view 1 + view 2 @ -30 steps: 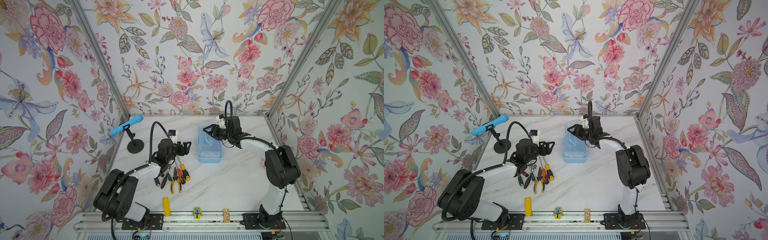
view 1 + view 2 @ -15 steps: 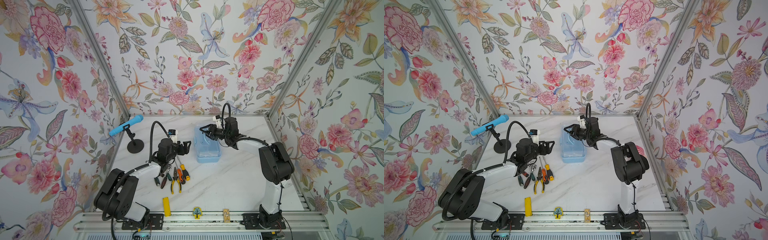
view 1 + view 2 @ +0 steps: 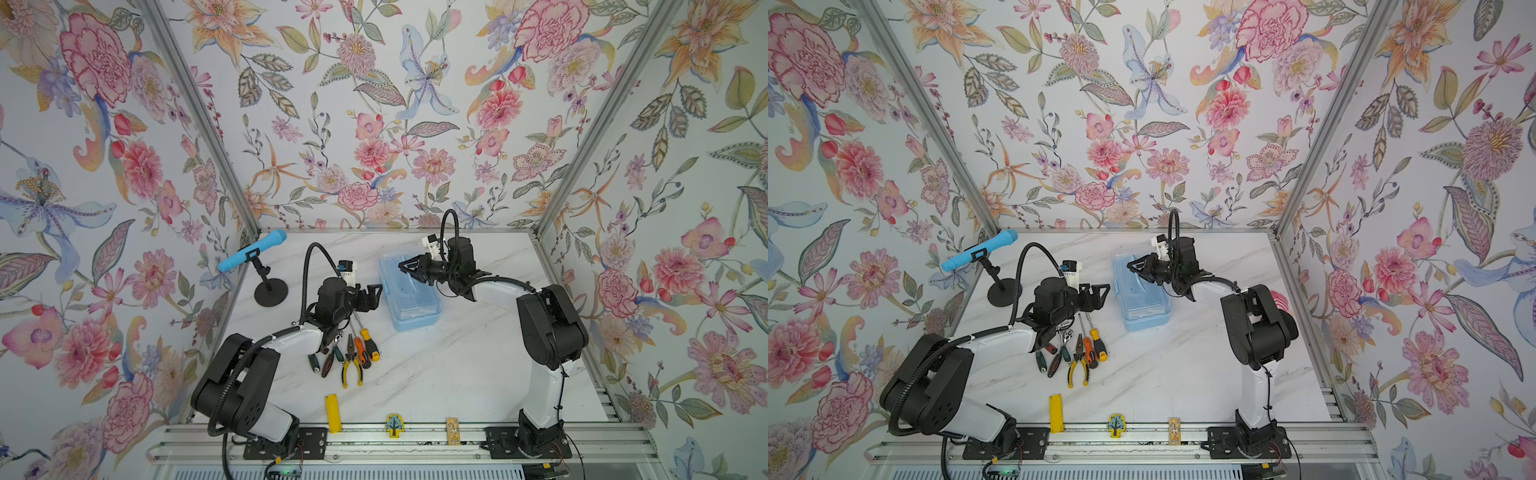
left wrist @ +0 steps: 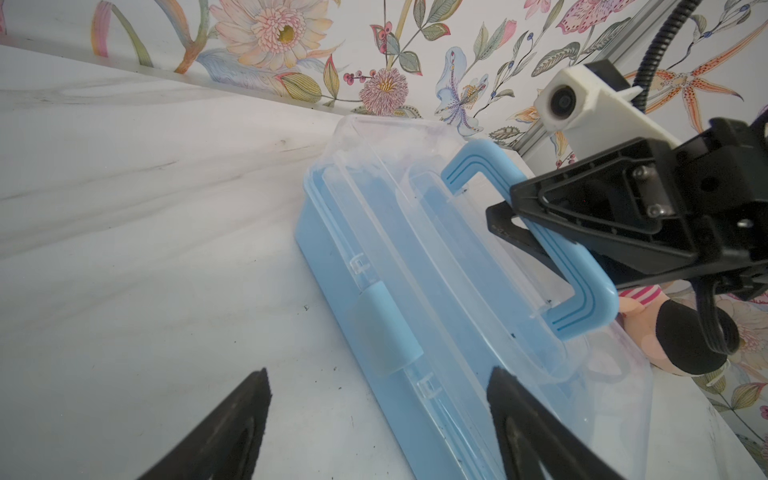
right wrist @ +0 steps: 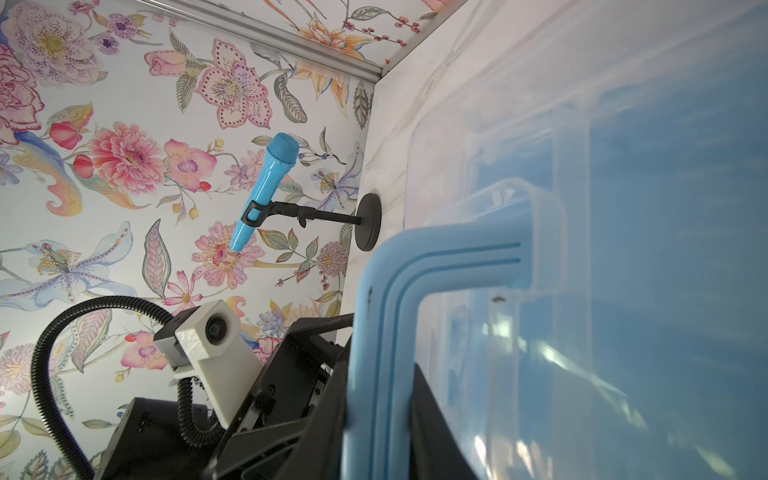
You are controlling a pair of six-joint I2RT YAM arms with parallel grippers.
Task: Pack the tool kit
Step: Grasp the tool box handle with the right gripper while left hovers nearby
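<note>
Right gripper (image 4: 505, 205): I have it clamped on the blue handle (image 4: 582, 291) of the box (image 3: 411, 299), lid down. Left gripper (image 3: 372, 296) hangs spread just beside the box. Tools (image 3: 349, 353) lie near it, unpacked. Risk: if the latch holds, my pull on the handle drags the whole box.

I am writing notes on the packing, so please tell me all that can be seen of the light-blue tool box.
The tool box is a small rectangular case of light-blue plastic with a clear lid, a blue handle on top and a blue latch on its long side. It lies flat on the marble table, lid shut, and looks empty inside. The right claw is closed on the raised handle; nothing else touches it.
</note>
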